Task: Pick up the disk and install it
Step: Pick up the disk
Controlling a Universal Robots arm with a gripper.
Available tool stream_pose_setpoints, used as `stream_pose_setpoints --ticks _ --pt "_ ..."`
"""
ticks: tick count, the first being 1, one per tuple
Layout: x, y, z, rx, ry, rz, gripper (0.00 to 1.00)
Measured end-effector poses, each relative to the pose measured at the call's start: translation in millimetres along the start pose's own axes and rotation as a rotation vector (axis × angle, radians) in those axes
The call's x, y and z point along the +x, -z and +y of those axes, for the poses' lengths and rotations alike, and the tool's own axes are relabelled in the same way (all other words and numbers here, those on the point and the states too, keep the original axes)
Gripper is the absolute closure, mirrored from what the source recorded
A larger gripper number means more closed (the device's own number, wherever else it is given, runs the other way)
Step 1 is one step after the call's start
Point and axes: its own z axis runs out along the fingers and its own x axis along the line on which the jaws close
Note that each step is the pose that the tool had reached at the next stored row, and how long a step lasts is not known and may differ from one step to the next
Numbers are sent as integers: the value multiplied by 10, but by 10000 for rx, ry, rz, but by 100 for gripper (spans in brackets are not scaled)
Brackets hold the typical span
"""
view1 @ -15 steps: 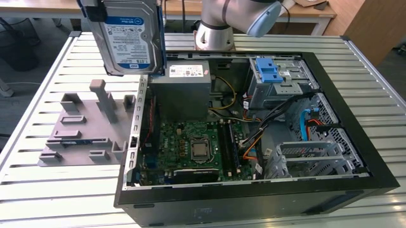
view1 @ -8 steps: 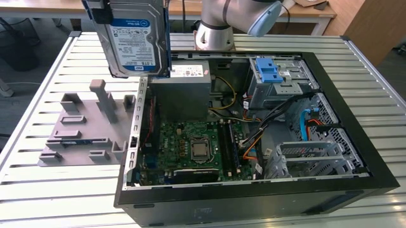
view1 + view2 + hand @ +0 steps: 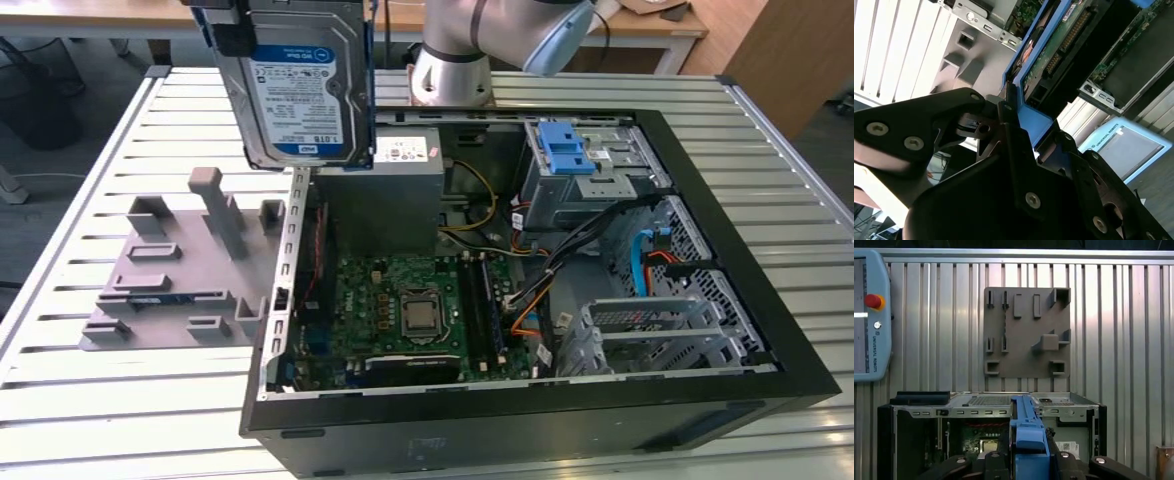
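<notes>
The disk [image 3: 304, 85], a silver hard drive with a blue-and-white label, hangs upright in the air at the exterior view's upper left. It is above the left wall of the open computer case [image 3: 727, 210] and the grey fixture plate [image 3: 174, 270]. My gripper [image 3: 1019, 125] is shut on the blue frame at the disk's edge. In the second wrist view the disk [image 3: 1054, 55] shows its green circuit board. In the first wrist view the disk's blue frame [image 3: 1029, 432] stands edge-on between my black fingers [image 3: 994, 460], high over the case.
Inside the case lie the motherboard [image 3: 414, 300], a grey power supply [image 3: 400, 170], and a metal drive cage with a blue latch [image 3: 567, 150]. The arm's base [image 3: 454, 60] stands behind the case. A teach pendant [image 3: 869, 315] lies on the slatted table [image 3: 107, 400].
</notes>
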Motion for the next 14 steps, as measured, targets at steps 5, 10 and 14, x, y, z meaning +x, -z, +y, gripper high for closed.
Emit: stream_pose_setpoints --ticks 5,10,14 --pt "41 3 -87 0 1 1 64" --pt "83 6 -175 0 0 0 64" --pt "117 8 -247 -1 0 1 64"
